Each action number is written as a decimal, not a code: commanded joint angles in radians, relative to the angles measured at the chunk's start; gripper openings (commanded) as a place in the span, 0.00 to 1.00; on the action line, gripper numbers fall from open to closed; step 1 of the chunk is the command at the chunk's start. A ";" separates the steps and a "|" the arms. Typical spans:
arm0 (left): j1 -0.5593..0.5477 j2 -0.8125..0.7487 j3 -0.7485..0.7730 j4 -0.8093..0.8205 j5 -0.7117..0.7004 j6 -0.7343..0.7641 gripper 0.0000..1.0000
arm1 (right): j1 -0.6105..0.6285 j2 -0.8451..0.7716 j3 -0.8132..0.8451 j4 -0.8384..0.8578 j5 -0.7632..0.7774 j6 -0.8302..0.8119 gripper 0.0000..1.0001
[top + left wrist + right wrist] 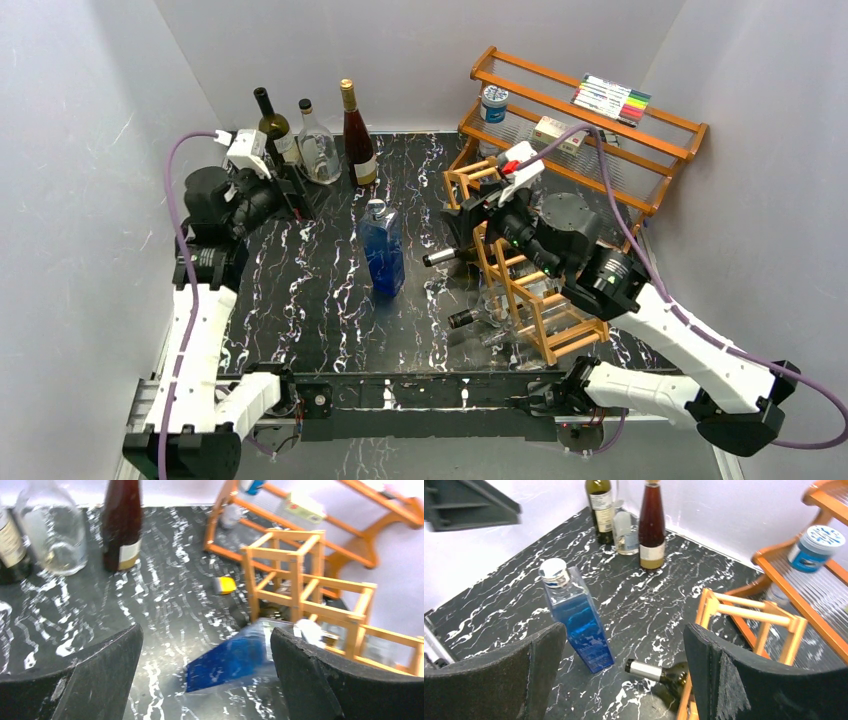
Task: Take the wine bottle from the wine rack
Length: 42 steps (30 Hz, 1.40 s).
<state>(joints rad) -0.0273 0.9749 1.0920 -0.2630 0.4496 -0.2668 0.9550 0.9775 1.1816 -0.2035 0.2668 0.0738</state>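
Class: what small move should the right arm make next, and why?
Probably lower the right end effector onto the silver-capped neck of the dark bottle: its jaws stand open and empty, and that bottle lies in the wine rack, neck sticking out below it.
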 commanded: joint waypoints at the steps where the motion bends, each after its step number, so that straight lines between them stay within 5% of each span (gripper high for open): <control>1: -0.015 -0.013 0.064 -0.097 0.218 -0.065 0.98 | -0.001 -0.046 -0.013 -0.048 0.139 0.056 0.98; 12: -0.383 0.028 0.186 -0.134 -0.139 -0.092 0.98 | 0.000 -0.068 -0.007 -0.051 0.126 0.029 0.98; 32: -0.727 0.120 0.181 -0.239 -0.688 0.025 0.98 | -0.002 -0.057 0.013 -0.043 0.119 0.012 0.98; 42: -0.811 0.240 0.193 -0.271 -0.863 0.058 0.89 | -0.001 -0.076 -0.003 -0.050 0.110 0.012 0.98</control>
<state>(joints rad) -0.8200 1.1923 1.2533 -0.5064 -0.3054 -0.2340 0.9550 0.9241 1.1667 -0.2909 0.3717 0.0982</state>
